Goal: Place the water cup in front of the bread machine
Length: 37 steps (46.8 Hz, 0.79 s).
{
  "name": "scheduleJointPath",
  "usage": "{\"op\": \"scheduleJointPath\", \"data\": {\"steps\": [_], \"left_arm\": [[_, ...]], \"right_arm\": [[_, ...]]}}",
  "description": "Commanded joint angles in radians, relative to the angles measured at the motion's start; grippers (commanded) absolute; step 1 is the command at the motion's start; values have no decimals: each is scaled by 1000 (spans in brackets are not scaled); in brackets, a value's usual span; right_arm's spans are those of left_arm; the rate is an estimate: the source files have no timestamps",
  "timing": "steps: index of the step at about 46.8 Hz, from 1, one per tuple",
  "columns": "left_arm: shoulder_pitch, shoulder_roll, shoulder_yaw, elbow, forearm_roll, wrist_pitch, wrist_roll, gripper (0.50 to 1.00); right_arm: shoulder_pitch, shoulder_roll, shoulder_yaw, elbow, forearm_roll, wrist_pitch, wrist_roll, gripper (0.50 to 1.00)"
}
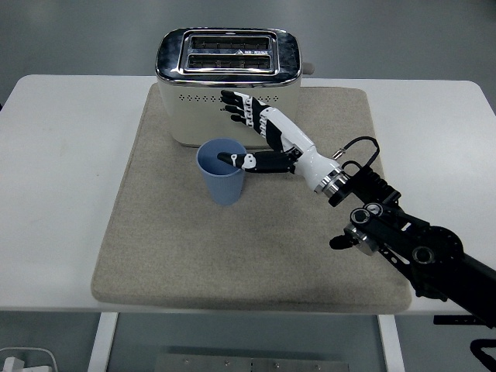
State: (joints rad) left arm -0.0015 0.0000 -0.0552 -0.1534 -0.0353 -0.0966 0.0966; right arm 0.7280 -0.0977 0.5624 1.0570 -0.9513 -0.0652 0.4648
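Toaster (227,97) blocks behind cup (223,172); mat (163,248) front free.

Single head view only, so no overlap with another camera; mounted high on the robot's side, facing forward and down; white table (54,155) fills mid-frame, near edge along the bottom, grey floor across the top; right arm (418,252) enters lower right; medium range.

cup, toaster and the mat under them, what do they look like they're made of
Cup: probably plastic; an even, matte blue with no glare.
Toaster: cream body, smooth and faintly glossy, either painted metal or plastic; its top looks like polished chrome, mirror-bright around the slots.
Mat: likely felt or woven fabric; speckled beige, dull, soft rounded corners.
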Motion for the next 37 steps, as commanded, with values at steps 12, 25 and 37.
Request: {"op": "scheduleJointPath", "data": {"steps": [12, 25, 37], "left_arm": [[0, 0, 0, 0, 0, 0, 0, 1000], [0, 0, 0, 0, 0, 0, 0, 1000], [0, 0, 0, 0, 0, 0, 3, 1000]], "right_arm": [[-25, -126, 51, 77, 106, 2, -5, 926], [-38, -204, 85, 80, 253, 5, -8, 926], [-27, -226, 106, 67, 370, 22, -8, 926]]}}
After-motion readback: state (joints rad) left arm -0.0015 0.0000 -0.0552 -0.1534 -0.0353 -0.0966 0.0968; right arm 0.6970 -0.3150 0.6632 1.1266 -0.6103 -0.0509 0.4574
